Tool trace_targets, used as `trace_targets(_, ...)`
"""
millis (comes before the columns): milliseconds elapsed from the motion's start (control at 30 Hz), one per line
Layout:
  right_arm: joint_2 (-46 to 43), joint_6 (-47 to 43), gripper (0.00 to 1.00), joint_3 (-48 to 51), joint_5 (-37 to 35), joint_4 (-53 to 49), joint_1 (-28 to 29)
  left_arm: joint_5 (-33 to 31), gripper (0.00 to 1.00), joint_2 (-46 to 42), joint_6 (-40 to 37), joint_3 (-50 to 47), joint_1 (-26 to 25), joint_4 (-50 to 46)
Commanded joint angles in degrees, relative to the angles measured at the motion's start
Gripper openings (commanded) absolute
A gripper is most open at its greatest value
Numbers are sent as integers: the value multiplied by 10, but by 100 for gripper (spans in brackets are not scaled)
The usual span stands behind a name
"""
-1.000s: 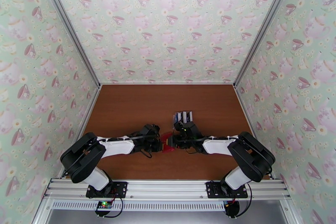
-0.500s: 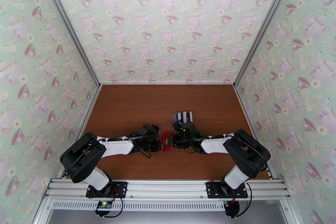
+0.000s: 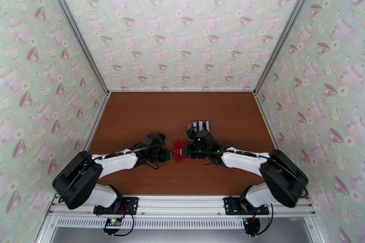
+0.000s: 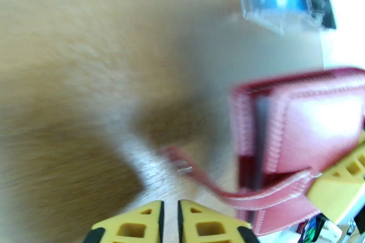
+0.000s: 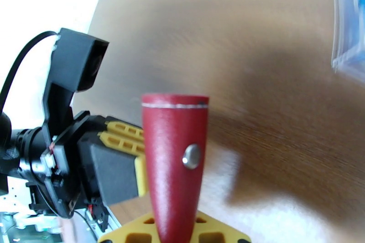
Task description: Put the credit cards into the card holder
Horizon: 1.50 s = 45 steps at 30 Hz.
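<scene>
Brown worktop carries a clear card rack. Right gripper clamps the red card holder; left gripper, fingers nearly together, holds nothing.

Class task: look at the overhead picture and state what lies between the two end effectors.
In the top external view, the red card holder lies between the left end effector and the right end effector; the right one grips it.

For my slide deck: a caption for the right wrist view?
Right gripper shut on the red card holder, left gripper beside it.
</scene>
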<state>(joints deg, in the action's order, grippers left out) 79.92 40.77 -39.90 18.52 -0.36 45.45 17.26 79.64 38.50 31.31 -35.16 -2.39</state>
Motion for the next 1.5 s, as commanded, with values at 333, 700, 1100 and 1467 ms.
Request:
trace_targets(333, -7, -63, 0, -171, -415, -412, 119, -51, 74, -69, -44, 7, 29, -49)
trace_targets(700, 160, 4, 0, -296, -610, -595, 215, -41, 86, -51, -49, -5, 40, -26)
trace_targets(1100, 273, 20, 0, -360, -588, -586, 257, -34, 84, -69, -49, -30, 69, -36)
trace_targets(1467, 297, 4, 23, -361, -535, -529, 265, -11, 84, -69, -49, -38, 90, -38)
